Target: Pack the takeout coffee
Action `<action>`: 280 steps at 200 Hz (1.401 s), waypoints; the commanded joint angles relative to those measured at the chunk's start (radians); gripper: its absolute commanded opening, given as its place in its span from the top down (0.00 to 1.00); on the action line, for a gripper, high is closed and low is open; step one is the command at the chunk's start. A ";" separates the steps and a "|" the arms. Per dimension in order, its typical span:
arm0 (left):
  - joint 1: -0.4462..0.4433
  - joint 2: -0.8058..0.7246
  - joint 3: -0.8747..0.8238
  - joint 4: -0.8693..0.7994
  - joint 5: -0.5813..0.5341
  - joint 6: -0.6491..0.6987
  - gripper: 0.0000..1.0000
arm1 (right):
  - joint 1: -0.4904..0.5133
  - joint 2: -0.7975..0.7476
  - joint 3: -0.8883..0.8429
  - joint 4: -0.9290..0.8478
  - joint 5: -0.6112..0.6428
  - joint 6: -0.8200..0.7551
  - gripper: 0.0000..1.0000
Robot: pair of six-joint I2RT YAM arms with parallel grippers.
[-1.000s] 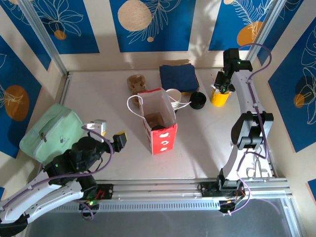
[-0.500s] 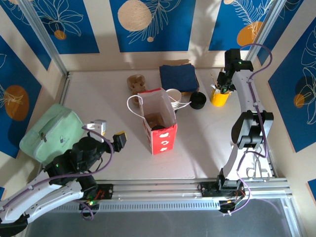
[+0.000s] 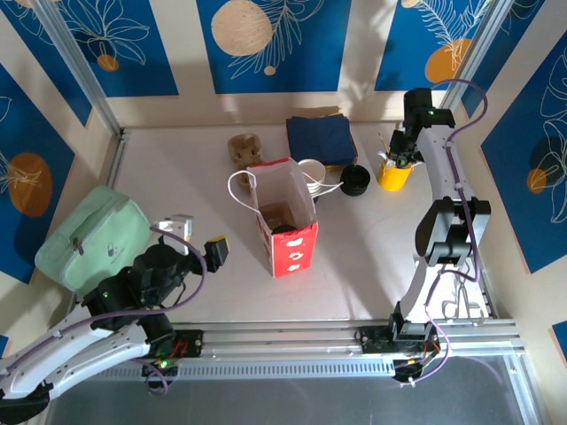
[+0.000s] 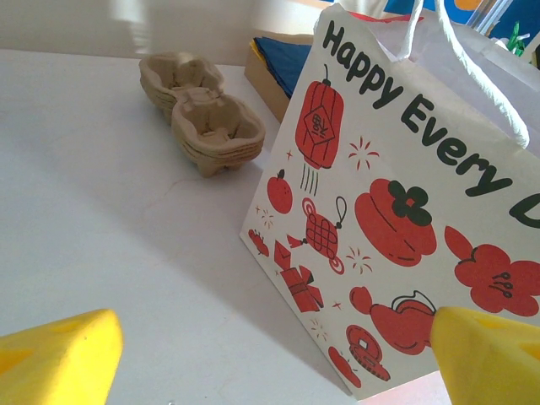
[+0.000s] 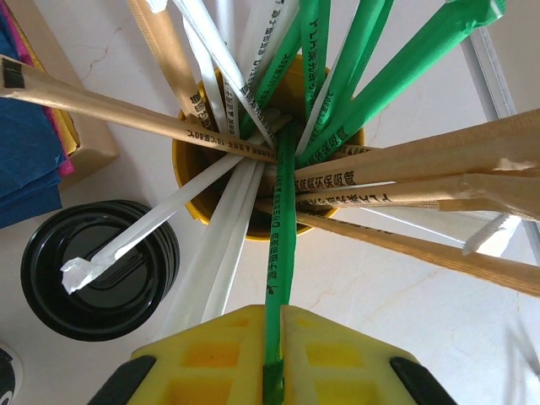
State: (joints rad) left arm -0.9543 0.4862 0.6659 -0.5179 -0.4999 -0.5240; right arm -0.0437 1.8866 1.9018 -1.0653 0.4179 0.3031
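Top external: with the right arm stretched far, the right pincer (image 5: pixel 272 325) is clamped on a green-wrapped stirrer (image 5: pixel 282 211). The left pincer (image 3: pixel 197 241) is held wide open, well above the table. The paper cup (image 3: pixel 312 168) is seen just behind the paper bag (image 3: pixel 292 250).

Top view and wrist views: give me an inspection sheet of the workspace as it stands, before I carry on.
Surface: white table, no spills seen.
Job's things: paper cups behind the red-and-white bag, untouched; the bag stands upright and open.
Clutter: black lids, yellow cup of straws, navy napkins, pulp carriers, green pouch.
Grippers: left gripper open beside the bag, holding nothing; right gripper shut on a green straw above the yellow cup.
Cables: purple cables run along both arms; no snag seen.
Surroundings: blue floral panels, aluminium frame.
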 commanded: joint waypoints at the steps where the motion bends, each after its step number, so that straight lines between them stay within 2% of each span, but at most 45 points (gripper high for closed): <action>1: -0.006 -0.001 0.000 -0.016 -0.012 -0.014 0.06 | -0.004 -0.097 0.017 -0.030 -0.016 -0.002 0.87; 67: -0.006 0.021 0.009 -0.012 -0.014 -0.011 0.06 | 0.020 -0.307 0.020 -0.068 -0.037 -0.029 0.87; 85: -0.006 0.028 0.015 -0.012 -0.014 -0.009 0.06 | 0.029 -0.349 0.060 -0.118 -0.071 -0.009 0.88; 117: -0.006 0.049 0.021 0.003 0.009 -0.007 0.06 | 0.054 -0.435 0.126 -0.176 -0.208 0.041 0.88; 167: -0.006 0.065 0.037 -0.001 0.003 -0.001 0.07 | 0.220 -0.499 0.249 -0.268 -0.274 0.050 0.88; 195: -0.006 0.066 0.042 -0.007 -0.007 0.004 0.06 | 0.331 -0.507 0.311 -0.292 -0.271 0.102 0.88; 240: -0.005 0.056 0.045 -0.028 -0.020 -0.005 0.07 | 0.496 -0.499 0.350 -0.273 -0.383 0.137 0.90; 280: -0.006 0.050 0.049 -0.027 0.001 -0.001 0.07 | 0.655 -0.441 0.404 -0.339 -0.330 0.141 0.90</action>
State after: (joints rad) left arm -0.9543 0.5507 0.6815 -0.5278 -0.4995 -0.5262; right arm 0.5358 1.4082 2.2620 -1.3399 0.0879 0.4290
